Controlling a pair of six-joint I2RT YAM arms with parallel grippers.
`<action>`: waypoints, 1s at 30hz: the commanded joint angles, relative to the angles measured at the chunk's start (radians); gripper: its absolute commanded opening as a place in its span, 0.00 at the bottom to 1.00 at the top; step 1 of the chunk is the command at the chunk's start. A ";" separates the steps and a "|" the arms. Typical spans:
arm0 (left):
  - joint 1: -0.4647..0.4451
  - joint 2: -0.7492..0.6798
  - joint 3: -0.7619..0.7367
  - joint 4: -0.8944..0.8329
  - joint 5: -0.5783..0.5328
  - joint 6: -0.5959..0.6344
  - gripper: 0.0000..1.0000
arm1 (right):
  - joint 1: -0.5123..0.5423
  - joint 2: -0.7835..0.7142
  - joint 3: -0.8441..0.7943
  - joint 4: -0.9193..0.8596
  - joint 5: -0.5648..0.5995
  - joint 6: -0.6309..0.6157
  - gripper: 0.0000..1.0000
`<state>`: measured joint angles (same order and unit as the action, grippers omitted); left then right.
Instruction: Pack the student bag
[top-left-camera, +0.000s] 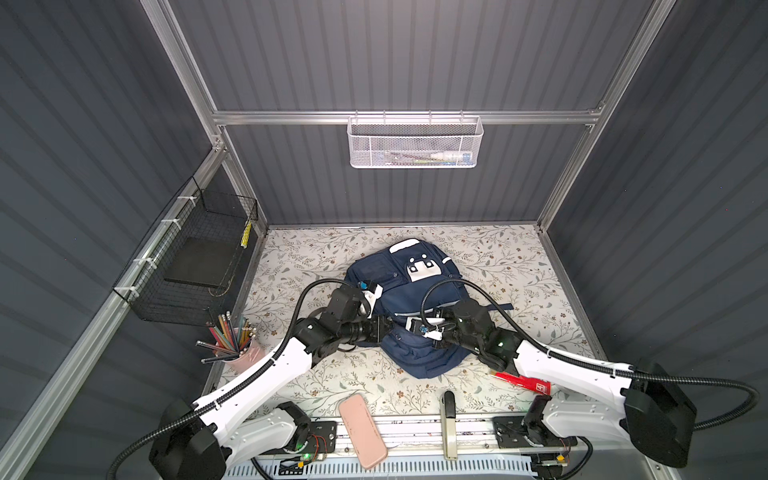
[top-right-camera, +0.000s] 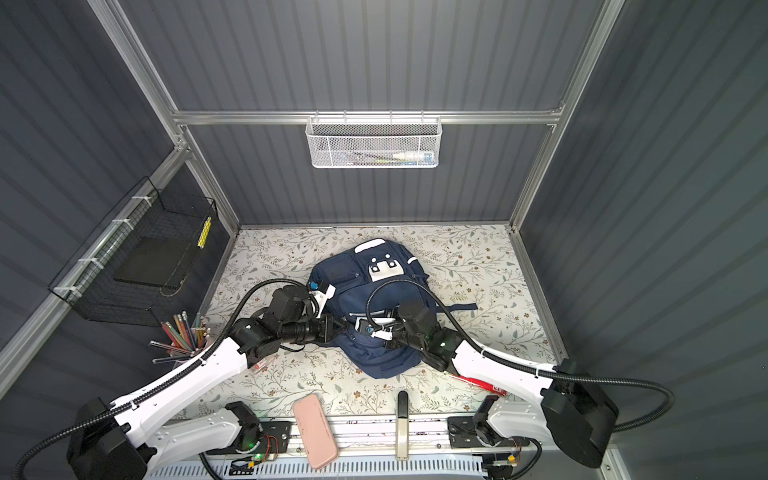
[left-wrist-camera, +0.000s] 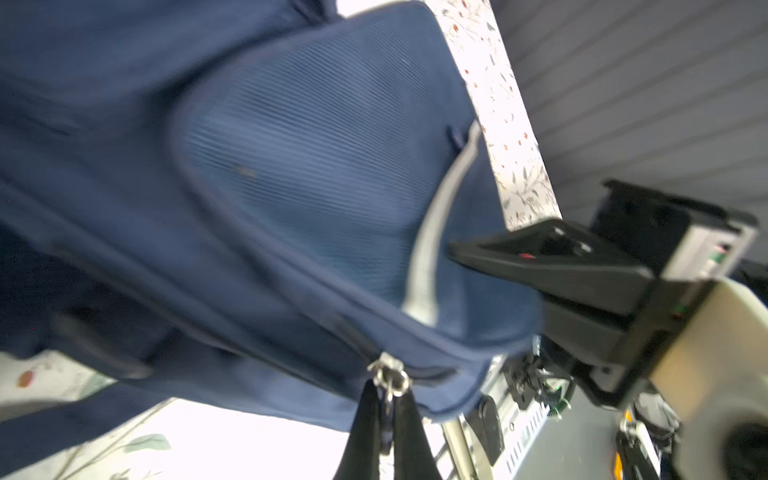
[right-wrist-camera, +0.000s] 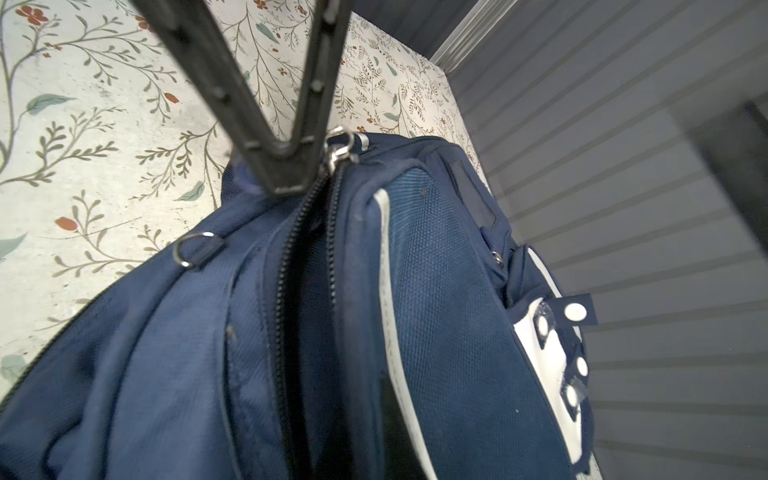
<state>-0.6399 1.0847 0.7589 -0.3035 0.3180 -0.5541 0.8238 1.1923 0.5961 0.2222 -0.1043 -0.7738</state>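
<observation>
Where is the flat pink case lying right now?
In both top views the pink case lies at the near edge of the floral table, left of centre, between the left arm's base and a black-and-beige tool.

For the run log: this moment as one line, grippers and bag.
navy blue fabric backpack: zipper partly open | left gripper: shut on metal zipper pull | right gripper: shut beside zipper, hold unclear
</observation>
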 joint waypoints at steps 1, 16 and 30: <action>0.082 -0.060 -0.034 0.025 -0.042 -0.027 0.00 | -0.050 -0.033 -0.043 -0.065 -0.011 -0.007 0.00; 0.098 -0.046 0.010 -0.061 -0.111 0.025 0.00 | -0.074 -0.056 -0.042 -0.040 -0.052 0.022 0.04; 0.094 -0.037 0.176 -0.102 0.004 0.153 1.00 | -0.061 -0.239 0.085 -0.199 0.078 0.559 0.68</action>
<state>-0.5411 1.0317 0.9192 -0.3939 0.2840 -0.4347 0.7662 1.0004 0.6491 0.0662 -0.1635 -0.4366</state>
